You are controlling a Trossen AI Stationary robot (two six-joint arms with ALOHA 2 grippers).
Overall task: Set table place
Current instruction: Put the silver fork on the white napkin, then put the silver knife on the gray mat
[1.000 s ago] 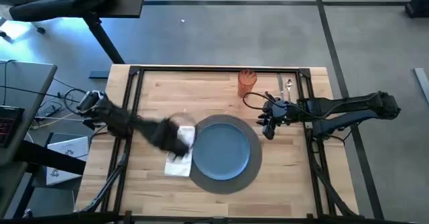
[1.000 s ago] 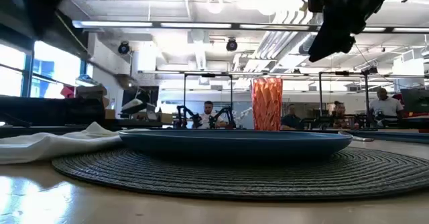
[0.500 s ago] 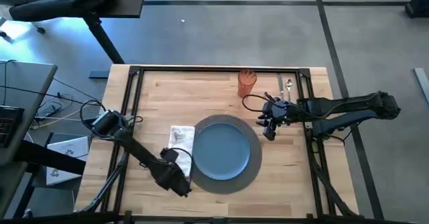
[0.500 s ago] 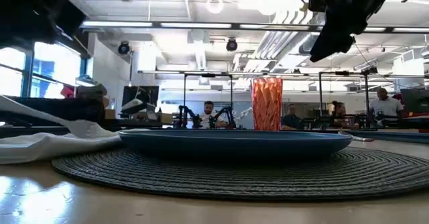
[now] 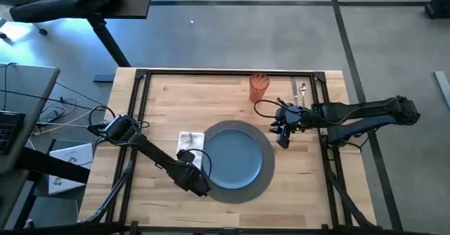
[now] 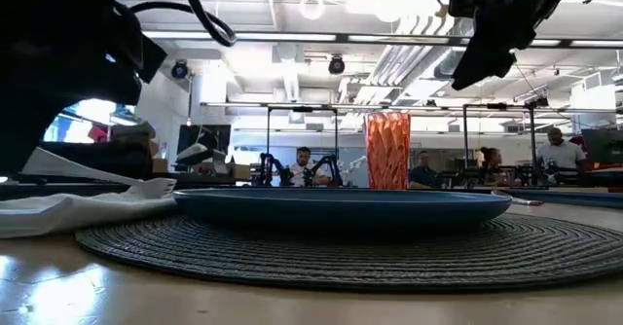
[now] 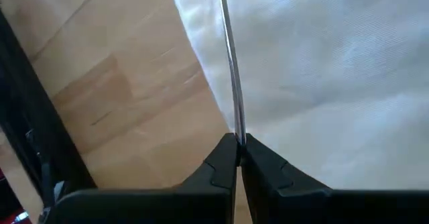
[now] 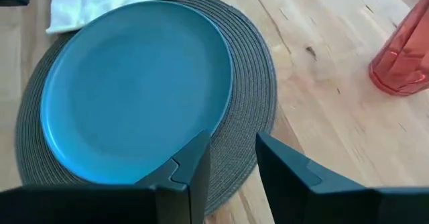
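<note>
Left wrist view, gripper (image 7: 237, 158) pinching thin, probably cutlery piece (image 7: 229, 63), pointing straight ahead

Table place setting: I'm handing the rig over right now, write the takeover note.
Left gripper: shut on a thin silver utensil, over the napkin left of the plate.
Right gripper: open, empty, hovering at the placemat's right edge.
Done: plate sits on placemat; napkin beside it; tumbler behind the plate.
Left: lay the held utensil on the napkin; more cutlery waits near the far right corner of the table.

Bright overhead lights, low view arm backlit, napkin (image 7: 322, 63) soft-focus close-up
</note>
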